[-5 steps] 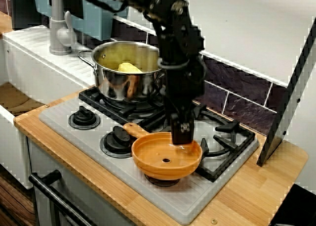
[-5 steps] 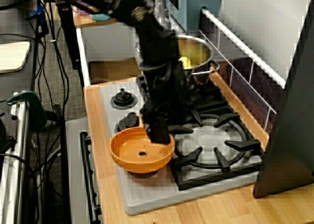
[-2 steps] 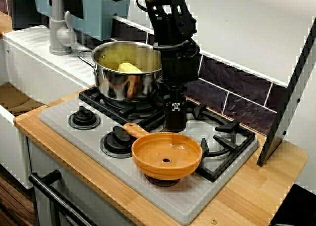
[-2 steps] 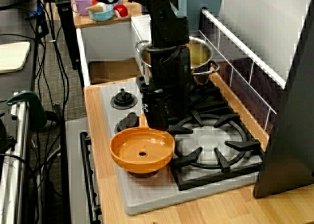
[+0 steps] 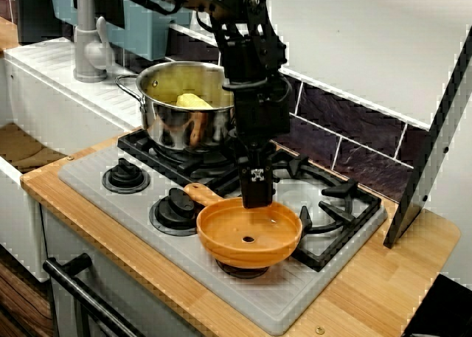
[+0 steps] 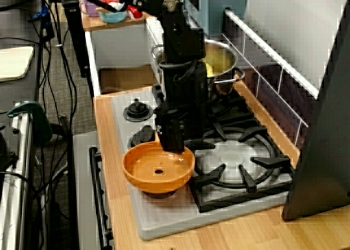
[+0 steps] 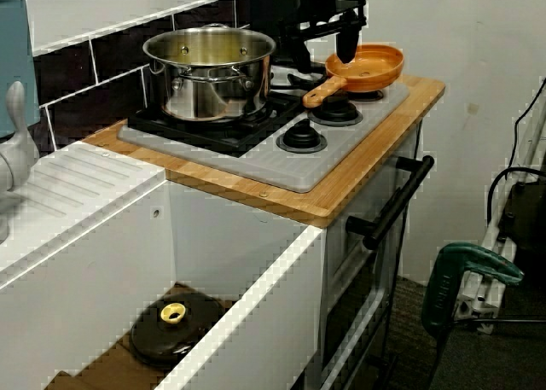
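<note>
In the front view, my gripper (image 5: 256,197) points straight down at the far rim of an orange frying pan (image 5: 249,232). Its tips are just above or touching that rim, and I cannot tell which. The high side view has the gripper (image 6: 171,147) over the back edge of the pan (image 6: 158,167). From the sink side, one dark finger (image 7: 347,49) hangs over the pan (image 7: 368,63) near its handle end. The pan holds nothing and has a dark spot at its centre. Whether the jaws stand apart is unclear.
A steel pot (image 5: 188,105) with something yellow (image 5: 193,100) inside stands on the back left burner, close behind the arm. Two black knobs (image 5: 125,176) sit in front. A tap (image 5: 88,35) and sink lie to the left, and a dark slanted panel (image 5: 431,145) to the right.
The gripper rose out of the pan's right side, shifted left, and has come down again at the pan's far rim. The pan and the pot have not moved.
</note>
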Controlling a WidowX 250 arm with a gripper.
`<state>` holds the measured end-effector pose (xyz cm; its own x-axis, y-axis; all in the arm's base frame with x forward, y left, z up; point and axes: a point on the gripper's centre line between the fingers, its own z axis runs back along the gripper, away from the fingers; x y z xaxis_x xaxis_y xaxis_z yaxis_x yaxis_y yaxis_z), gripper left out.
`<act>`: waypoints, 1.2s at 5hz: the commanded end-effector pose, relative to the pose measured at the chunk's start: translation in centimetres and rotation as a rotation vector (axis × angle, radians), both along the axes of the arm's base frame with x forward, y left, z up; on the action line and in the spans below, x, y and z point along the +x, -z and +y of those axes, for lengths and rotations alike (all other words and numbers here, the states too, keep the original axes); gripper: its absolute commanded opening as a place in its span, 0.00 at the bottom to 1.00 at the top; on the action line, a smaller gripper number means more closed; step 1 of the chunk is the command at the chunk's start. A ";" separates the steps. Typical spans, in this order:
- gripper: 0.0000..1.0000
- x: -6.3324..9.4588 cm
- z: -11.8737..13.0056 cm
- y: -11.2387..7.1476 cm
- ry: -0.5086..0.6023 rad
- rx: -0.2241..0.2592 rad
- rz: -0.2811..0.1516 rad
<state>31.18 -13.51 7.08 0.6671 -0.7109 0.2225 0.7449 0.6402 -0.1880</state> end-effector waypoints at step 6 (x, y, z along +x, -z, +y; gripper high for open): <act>1.00 -0.6 0.5 -0.8 0.037 0.023 -0.034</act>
